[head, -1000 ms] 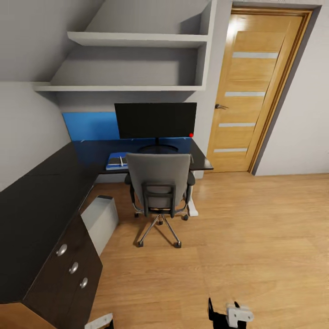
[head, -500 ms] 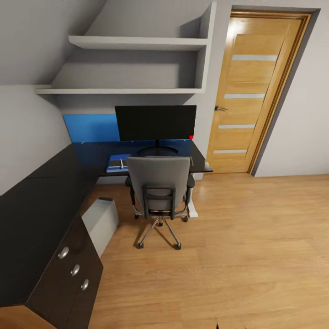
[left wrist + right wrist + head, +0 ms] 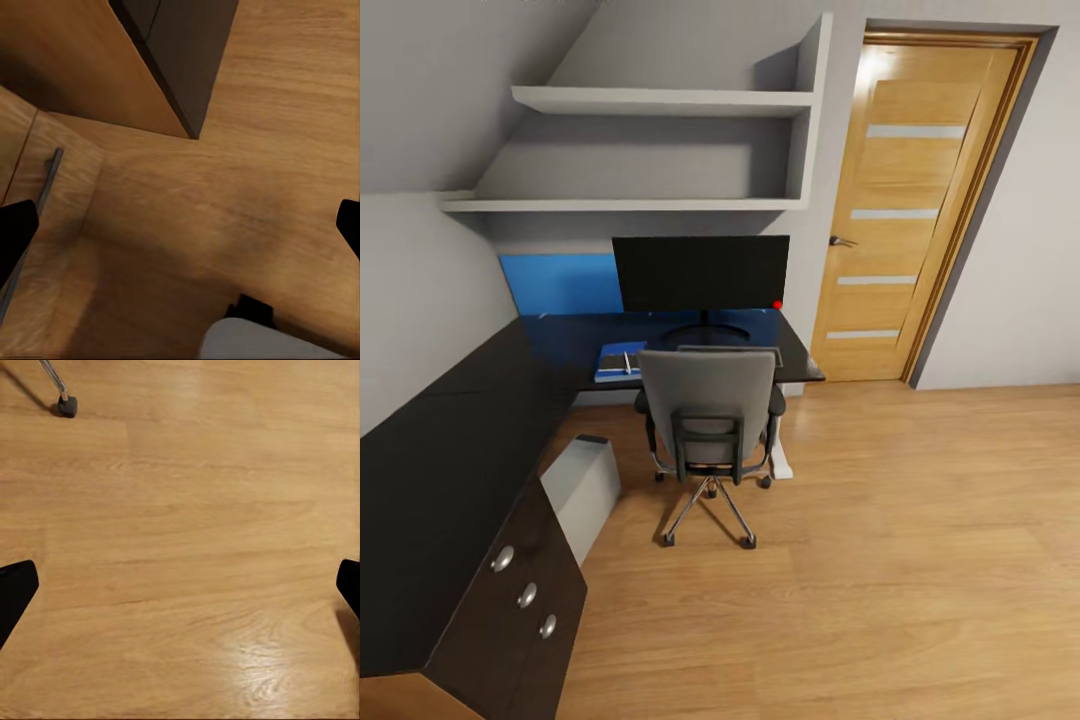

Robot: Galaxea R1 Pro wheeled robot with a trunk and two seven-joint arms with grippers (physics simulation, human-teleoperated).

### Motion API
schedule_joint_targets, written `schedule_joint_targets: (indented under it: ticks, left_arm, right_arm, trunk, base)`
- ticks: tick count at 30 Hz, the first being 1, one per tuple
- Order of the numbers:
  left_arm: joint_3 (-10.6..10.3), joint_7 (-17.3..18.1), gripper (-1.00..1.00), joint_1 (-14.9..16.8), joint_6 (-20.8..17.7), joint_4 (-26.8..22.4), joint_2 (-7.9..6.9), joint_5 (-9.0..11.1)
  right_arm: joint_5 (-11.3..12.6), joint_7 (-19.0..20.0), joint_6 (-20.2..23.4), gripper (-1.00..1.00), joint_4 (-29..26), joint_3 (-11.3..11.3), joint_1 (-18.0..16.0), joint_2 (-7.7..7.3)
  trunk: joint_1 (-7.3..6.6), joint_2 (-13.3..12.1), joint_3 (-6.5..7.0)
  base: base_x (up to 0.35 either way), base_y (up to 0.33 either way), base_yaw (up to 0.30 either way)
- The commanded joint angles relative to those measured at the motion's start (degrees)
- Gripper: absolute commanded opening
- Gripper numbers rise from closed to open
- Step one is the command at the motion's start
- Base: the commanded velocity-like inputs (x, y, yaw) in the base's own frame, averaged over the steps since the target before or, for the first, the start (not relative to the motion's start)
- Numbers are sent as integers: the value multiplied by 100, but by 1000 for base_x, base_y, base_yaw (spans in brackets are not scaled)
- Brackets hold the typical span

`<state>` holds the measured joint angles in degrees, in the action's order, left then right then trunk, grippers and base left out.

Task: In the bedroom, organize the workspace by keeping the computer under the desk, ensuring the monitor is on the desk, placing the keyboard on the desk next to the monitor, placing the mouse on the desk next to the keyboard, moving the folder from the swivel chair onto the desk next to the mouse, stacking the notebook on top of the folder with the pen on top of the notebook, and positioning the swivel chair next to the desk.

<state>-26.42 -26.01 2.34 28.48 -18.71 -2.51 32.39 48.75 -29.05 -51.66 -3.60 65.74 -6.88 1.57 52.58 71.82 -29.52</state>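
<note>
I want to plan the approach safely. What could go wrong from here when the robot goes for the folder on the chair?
1. The swivel chair turns its backrest to the robot, so its seat is hidden; a reach over it would be blind.
2. The chair stands on casters, so a push may roll it into the desk.
3. The computer stands on the floor beside the chair and could be bumped.

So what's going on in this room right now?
Nothing is being handled. The robot faces a black desk from across the wood floor. A monitor stands on the desk, a blue notebook lies beside it, and a grey swivel chair sits in front. Both grippers, left and right, hang open over the floor.
</note>
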Motion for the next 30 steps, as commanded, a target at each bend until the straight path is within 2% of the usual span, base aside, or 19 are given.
schedule_joint_targets:
  ticks: [1,4,7,10,14,24,28,30]
  left_arm:
    - [-50,-20,100,4,72,66,18,29]
    - [-48,127,100,4,497,449,142,30]
    - [-48,358,100,4,1226,1152,328,25]
    - [-33,676,100,-1,1764,1630,435,42]
    - [-23,806,100,-83,1873,1723,444,50]
    - [-23,852,100,-234,1974,1755,464,48]
    - [-22,857,100,-328,2318,1756,454,48]
    - [-22,857,100,-458,2666,1756,449,48]
  right_arm:
    - [3,-34,0,100,3,51,51,-1]
    - [3,16,-11,100,18,50,206,-6]
    - [3,105,-15,100,24,52,328,-3]
    - [-4,231,10,100,26,40,383,3]
    - [-22,265,14,100,22,17,394,-1]
    - [-27,277,15,100,-19,30,398,29]
    - [-26,277,15,100,-1,20,398,11]
    - [-29,277,16,100,8,15,398,0]
  trunk:
    - [-23,-38,13]
    - [-89,-159,67]
    - [-155,-279,121]
    - [-220,-399,175]
    - [-308,-560,247]
    - [-528,-961,426]
    - [-616,-1121,498]
    - [-660,-1202,534]
  base:
    - [0,0,0]
    - [0,0,0]
    - [0,0,0]
    - [0,0,0]
    - [0,0,0]
    - [0,0,0]
    - [0,0,0]
    - [0,0,0]
